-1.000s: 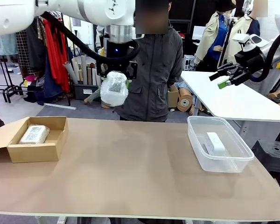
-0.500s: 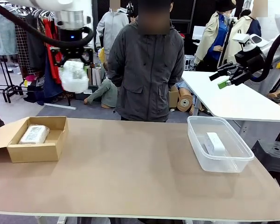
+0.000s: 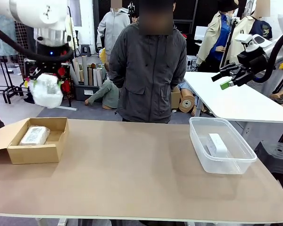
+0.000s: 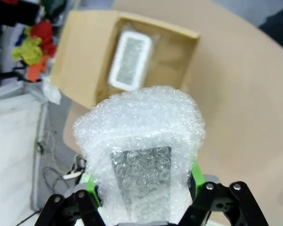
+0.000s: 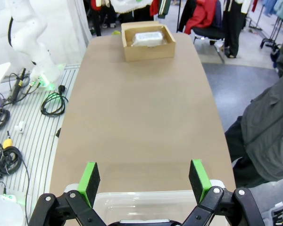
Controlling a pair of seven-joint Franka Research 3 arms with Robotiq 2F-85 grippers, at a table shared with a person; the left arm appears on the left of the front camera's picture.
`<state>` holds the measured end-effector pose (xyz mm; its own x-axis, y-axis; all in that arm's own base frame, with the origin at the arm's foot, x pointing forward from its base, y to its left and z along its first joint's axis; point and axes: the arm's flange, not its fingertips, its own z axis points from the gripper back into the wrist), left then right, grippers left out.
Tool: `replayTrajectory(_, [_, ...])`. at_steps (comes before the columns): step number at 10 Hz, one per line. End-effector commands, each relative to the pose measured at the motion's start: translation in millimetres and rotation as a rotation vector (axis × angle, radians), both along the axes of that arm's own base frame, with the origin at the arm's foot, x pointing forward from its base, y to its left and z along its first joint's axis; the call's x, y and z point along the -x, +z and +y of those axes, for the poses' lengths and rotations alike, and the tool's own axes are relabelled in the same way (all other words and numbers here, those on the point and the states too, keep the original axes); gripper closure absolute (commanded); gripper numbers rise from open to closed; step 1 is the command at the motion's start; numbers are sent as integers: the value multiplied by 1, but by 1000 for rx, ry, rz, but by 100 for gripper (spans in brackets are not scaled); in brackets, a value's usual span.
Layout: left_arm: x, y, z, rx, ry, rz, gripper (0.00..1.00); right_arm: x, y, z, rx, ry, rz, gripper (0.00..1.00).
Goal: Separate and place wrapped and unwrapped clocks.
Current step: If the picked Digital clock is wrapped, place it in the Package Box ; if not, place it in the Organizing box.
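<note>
My left gripper (image 3: 46,89) hangs high above the cardboard box (image 3: 37,153), shut on a bubble-wrapped clock (image 3: 45,91) whose grey face (image 4: 140,176) shows between the green pads (image 4: 90,184). A second wrapped clock (image 3: 35,135) lies inside the box (image 4: 92,70), seen from above as a wrapped clock (image 4: 130,61). The bare white clock (image 3: 217,145) lies in the clear plastic tub (image 3: 202,155) at the table's right. My right gripper (image 3: 225,79) is raised at the far right, open, with nothing between its green pads (image 5: 89,181).
A person in a grey jacket (image 3: 148,70) stands at the far side of the table, hands down. The brown tabletop (image 3: 132,174) lies bare between box and tub. A white table (image 3: 236,101) stands behind at the right. The tub's rim (image 5: 146,195) lies well below my right gripper.
My left arm has carried the wrapped clock leftward from in front of the person to above the cardboard box. The right arm has stayed still.
</note>
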<state>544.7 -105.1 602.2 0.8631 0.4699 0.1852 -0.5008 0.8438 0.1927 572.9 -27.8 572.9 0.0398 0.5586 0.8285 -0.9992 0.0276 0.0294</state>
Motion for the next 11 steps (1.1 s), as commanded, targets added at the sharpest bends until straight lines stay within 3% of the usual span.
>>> replayTrajectory(1, [6,-29,7,-43,-14,-11,100,0,3,0,-2,6,-2,0])
replayTrajectory(3, [8,-43,11,1,-138,8,100,0,3,0,-2,6,-2,0])
replayTrajectory(5, [7,-35,6,51,-74,-40,100,0,3,0,-2,6,-2,0])
replayTrajectory(6, [-3,-48,5,-23,-100,16,100,0,3,0,-2,6,-2,0])
replayTrajectory(11, [-4,-52,2,-8,-103,20,100,0,3,0,-2,6,-2,0])
